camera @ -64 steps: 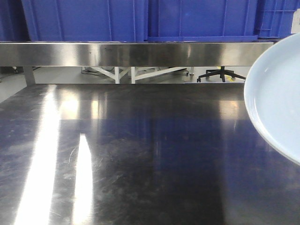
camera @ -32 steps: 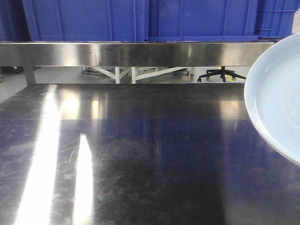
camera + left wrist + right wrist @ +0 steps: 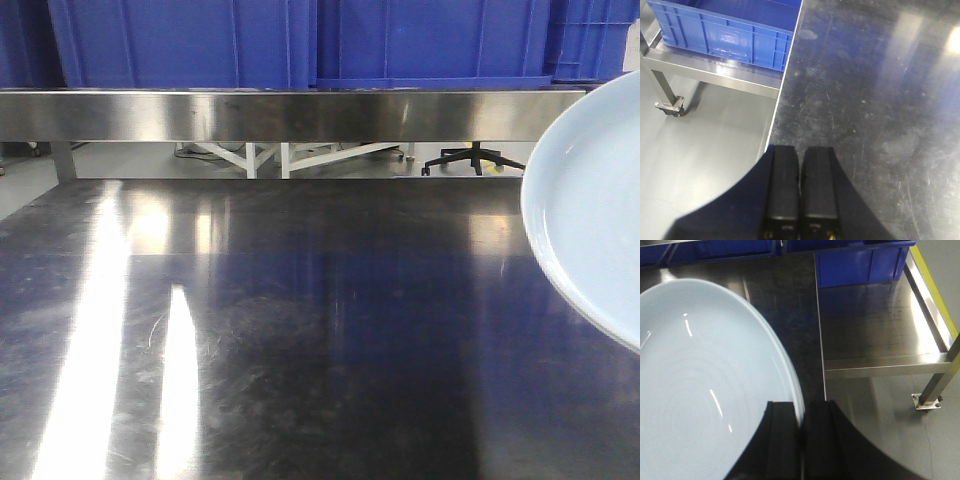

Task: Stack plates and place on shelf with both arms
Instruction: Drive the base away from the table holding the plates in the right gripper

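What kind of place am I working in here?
Probably a lab or workshop test bay, not a real kitchen: a scratched stainless table, a steel shelf carrying blue plastic crates, and an office chair base on the floor behind.

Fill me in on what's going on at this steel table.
The right gripper clamps a pale plate by its rim, holding it tilted above the right side of the steel table. The left gripper is shut and empty near the table's left edge. No second plate is in view. Blue crates sit on the shelf behind.
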`<state>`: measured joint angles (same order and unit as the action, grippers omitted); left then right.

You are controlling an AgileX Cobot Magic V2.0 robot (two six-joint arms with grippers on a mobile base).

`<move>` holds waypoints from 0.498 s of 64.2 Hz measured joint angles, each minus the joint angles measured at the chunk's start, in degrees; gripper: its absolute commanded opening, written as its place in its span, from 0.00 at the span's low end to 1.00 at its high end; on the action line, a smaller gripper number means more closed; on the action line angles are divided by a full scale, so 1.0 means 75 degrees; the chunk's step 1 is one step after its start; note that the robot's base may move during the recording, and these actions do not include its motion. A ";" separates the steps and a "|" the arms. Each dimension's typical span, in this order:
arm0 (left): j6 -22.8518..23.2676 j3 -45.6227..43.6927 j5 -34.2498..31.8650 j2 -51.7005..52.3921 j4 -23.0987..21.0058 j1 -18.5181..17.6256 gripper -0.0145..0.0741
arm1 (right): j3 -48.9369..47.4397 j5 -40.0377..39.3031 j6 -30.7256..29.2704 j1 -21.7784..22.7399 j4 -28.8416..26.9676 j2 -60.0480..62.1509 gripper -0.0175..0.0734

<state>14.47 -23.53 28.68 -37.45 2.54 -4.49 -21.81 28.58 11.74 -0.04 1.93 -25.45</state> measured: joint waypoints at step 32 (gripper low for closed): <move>0.0000 0.0000 -0.0012 0.0000 0.0000 0.0000 0.27 | 0.0000 0.0000 -0.0012 0.0000 0.0000 0.0000 0.26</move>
<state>14.47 -23.53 28.59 -37.45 2.54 -4.49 -21.81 28.58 11.65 -0.04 1.93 -25.45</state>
